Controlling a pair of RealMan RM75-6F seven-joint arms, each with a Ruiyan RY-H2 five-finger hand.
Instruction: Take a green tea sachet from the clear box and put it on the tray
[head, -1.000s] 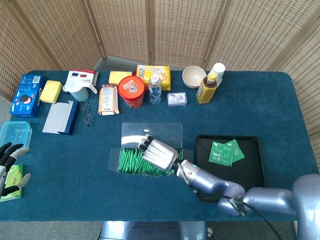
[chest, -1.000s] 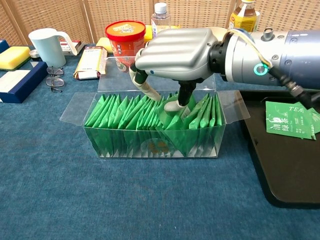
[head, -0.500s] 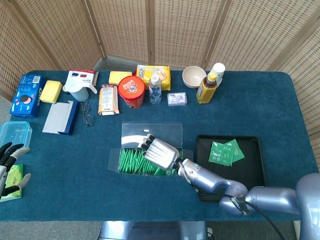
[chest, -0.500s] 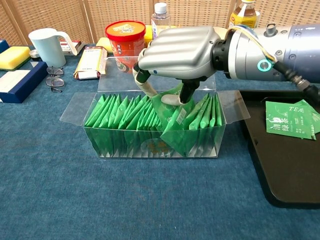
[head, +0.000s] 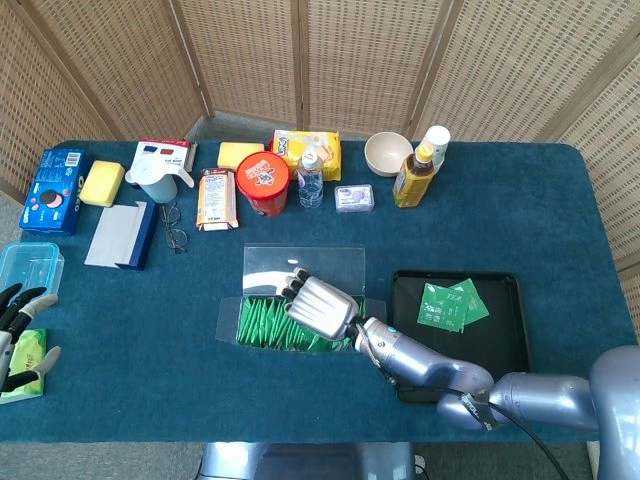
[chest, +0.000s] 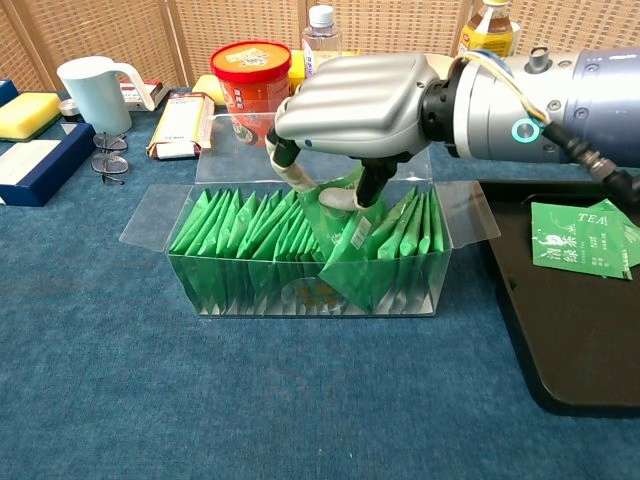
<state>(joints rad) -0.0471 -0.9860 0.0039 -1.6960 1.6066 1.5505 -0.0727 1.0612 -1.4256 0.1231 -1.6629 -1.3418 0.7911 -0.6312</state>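
Observation:
The clear box (chest: 200, 292) (head: 230, 322) of green tea sachets stands mid-table, packed with several upright packets. My right hand (chest: 352, 103) (head: 320, 306) hovers over its right half and pinches one green sachet (chest: 345, 238), which is tilted in the row. The black tray (head: 500, 335) (chest: 570, 330) lies to the right of the box with a few green sachets (head: 450, 304) (chest: 582, 238) on it. My left hand (head: 18, 340) rests open at the table's far left edge, holding nothing.
Along the back stand a red tub (head: 263, 182), water bottle (head: 310, 176), bowl (head: 387, 153), tea bottle (head: 417, 170), white jug (head: 157, 177), boxes and yellow sponges. An open clear lid flap (head: 303, 268) lies behind the box. A clear container (head: 28, 265) sits by my left hand.
My right hand has closed its thumb and finger on one sachet; the packet is tilted but not yet lifted. The left hand has stayed still.

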